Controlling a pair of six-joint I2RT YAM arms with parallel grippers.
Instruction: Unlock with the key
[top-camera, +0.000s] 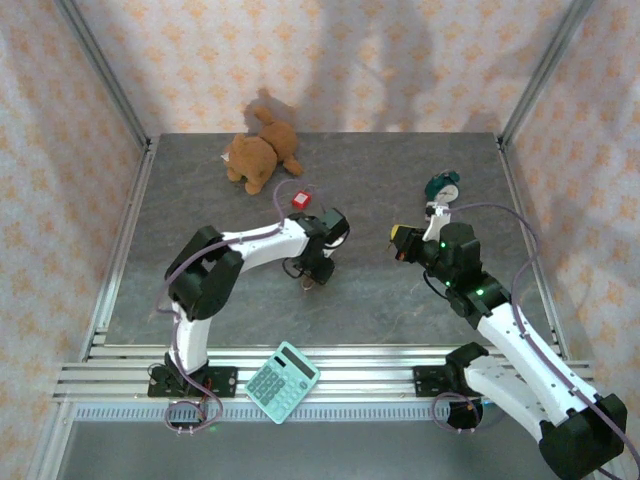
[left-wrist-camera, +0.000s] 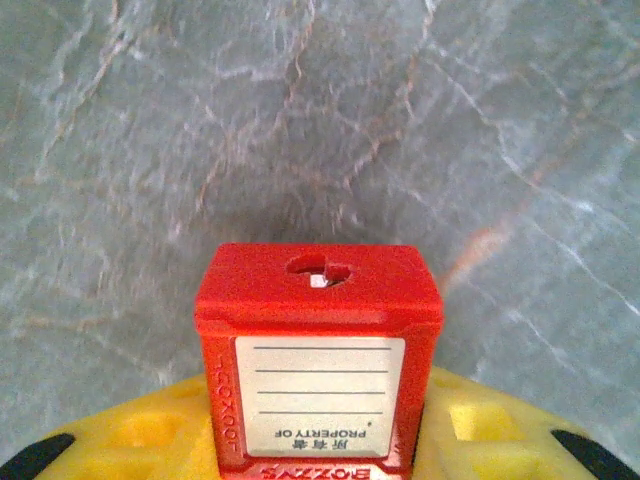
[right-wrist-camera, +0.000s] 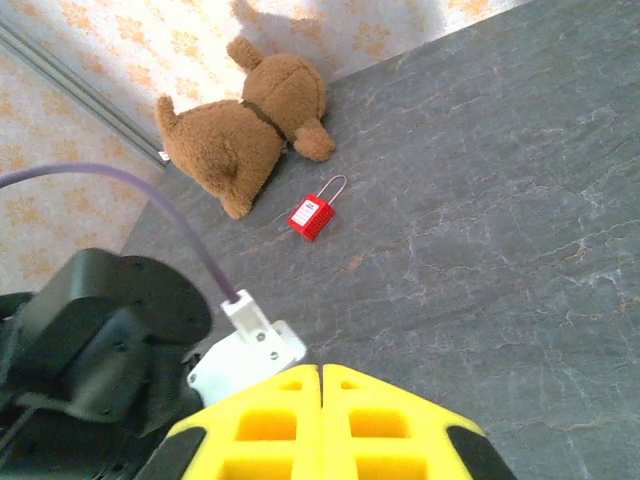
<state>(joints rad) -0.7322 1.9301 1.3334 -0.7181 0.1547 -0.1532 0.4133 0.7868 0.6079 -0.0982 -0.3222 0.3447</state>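
A red padlock (left-wrist-camera: 318, 330) with a white label sits between the yellow fingers (left-wrist-camera: 470, 420) of my left gripper (left-wrist-camera: 318, 400), its keyhole end pointing sideways. That gripper (top-camera: 312, 278) hangs at the table's middle, pointing down. A second red padlock (top-camera: 300, 199) (right-wrist-camera: 311, 216) with a metal shackle lies flat on the table beside the teddy. My right gripper (right-wrist-camera: 321, 368) (top-camera: 397, 243) is shut with nothing between its fingers, right of centre. A small dark green and white item (top-camera: 443, 187) lies behind it; I cannot tell whether it is the key.
A brown teddy bear (top-camera: 262, 152) (right-wrist-camera: 245, 125) lies at the back left of the grey table (top-camera: 380, 300). A mint calculator (top-camera: 282, 381) rests on the front rail. Metal frame posts and patterned walls close in the table.
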